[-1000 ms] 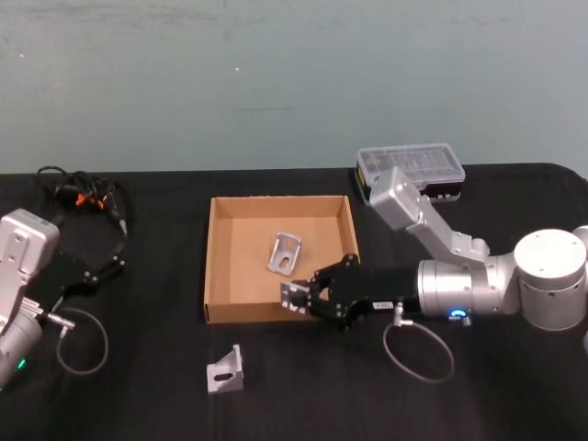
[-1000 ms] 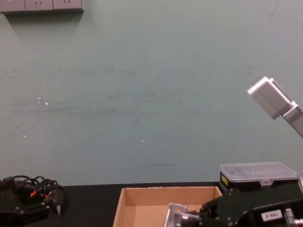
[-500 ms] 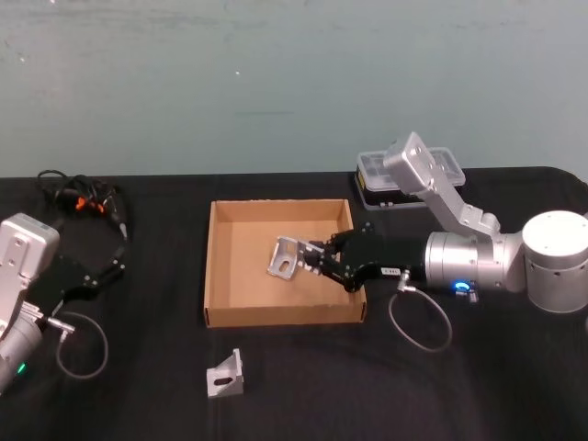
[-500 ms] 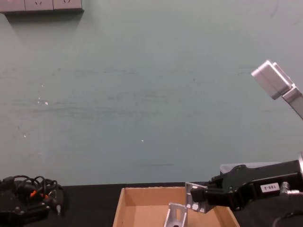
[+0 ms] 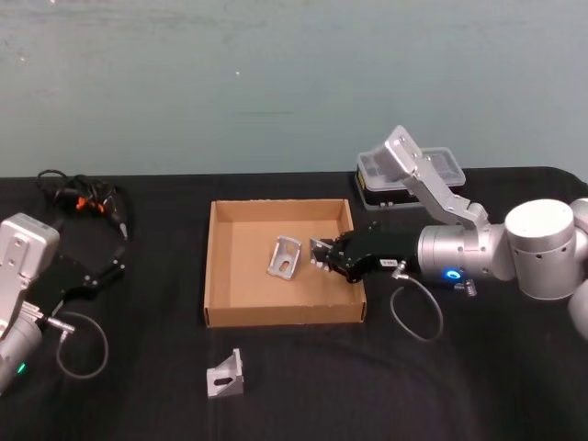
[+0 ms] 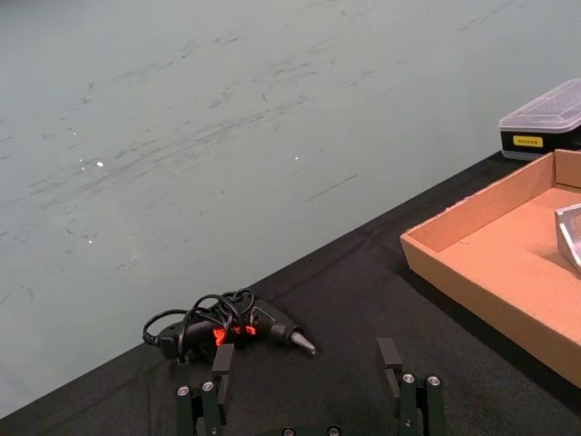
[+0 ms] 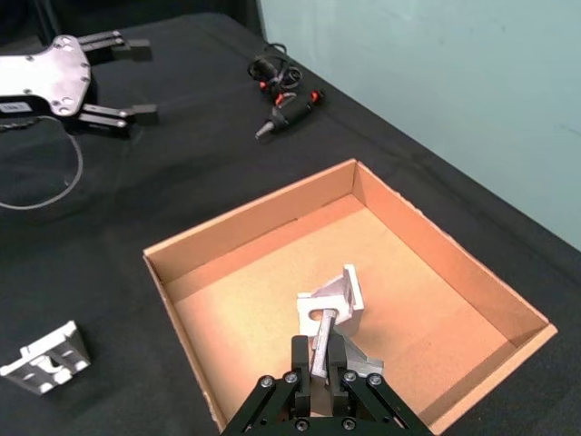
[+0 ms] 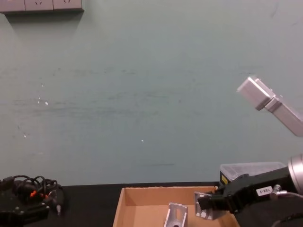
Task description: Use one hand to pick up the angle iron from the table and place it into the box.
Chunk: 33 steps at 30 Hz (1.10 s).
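Right gripper [image 5: 318,254] is clamped on an angle iron [image 8: 202,211] over the right part of the cardboard box [image 5: 213,266]. A second angle iron [image 5: 286,255] lies mid-box, and a third angle iron [image 5: 225,374] sits on the black table [image 5: 459,386], lower centre-left. Left gripper [image 6: 309,400] is parked far left, fingers spread.

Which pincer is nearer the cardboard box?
Right. The right pincer, gripping an angle iron, hangs over the box near its right side; the left pincer sits apart, beyond the box's left wall.

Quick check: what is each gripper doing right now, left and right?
Left gripper: open, holding nothing, above the table.
Right gripper: closed on an angle iron, over the box.
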Motion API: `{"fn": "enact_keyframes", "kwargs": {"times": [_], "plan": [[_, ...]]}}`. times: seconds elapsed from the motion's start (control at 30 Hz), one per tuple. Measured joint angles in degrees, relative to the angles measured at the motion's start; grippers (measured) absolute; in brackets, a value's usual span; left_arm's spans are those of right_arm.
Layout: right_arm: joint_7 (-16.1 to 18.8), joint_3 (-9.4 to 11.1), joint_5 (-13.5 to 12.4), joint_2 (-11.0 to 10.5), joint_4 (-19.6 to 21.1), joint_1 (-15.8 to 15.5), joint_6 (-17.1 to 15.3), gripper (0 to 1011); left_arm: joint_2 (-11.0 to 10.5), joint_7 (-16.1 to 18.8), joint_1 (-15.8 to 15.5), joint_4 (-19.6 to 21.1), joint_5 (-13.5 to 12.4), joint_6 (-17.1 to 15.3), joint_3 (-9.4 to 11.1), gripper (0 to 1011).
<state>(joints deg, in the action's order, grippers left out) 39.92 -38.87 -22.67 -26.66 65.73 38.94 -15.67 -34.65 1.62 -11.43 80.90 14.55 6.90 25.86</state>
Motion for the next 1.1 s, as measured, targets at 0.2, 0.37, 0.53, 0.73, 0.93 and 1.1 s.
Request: {"fn": "enact_keyframes", "kwargs": {"times": [0.2, 0.37, 0.53, 0.73, 0.93, 1.1], "plan": [[0.37, -0.57, 0.82, 1.39, -2.48, 1.13, -0.24, 118, 0.0, 0.0, 0.0, 0.0, 0.0, 0.0, 0.0, 1000], [1.21, -0.84, 1.15, 2.24, -3.91, 1.73, -0.22, 118, 0.0, 0.0, 0.0, 0.0, 0.0, 0.0, 0.0, 1000], [1.22, -0.83, 1.15, 2.14, -3.78, 1.72, -0.19, 118, 0.0, 0.0, 0.0, 0.0, 0.0, 0.0, 0.0, 1000], [1.2, -0.81, 1.14, 2.07, -3.64, 1.64, -0.14, 231, 0.0, 0.0, 0.0, 0.0, 0.0, 0.0, 0.0, 1000], [1.2, -0.78, 1.12, 2.03, -3.55, 1.6, -0.1, 425, 0.0, 0.0, 0.0, 0.0, 0.0, 0.0, 0.0, 1000], [1.18, -0.76, 1.12, 2.01, -3.5, 1.57, -0.06, 568, 0.0, 0.0, 0.0, 0.0, 0.0, 0.0, 0.0, 1000]]}}
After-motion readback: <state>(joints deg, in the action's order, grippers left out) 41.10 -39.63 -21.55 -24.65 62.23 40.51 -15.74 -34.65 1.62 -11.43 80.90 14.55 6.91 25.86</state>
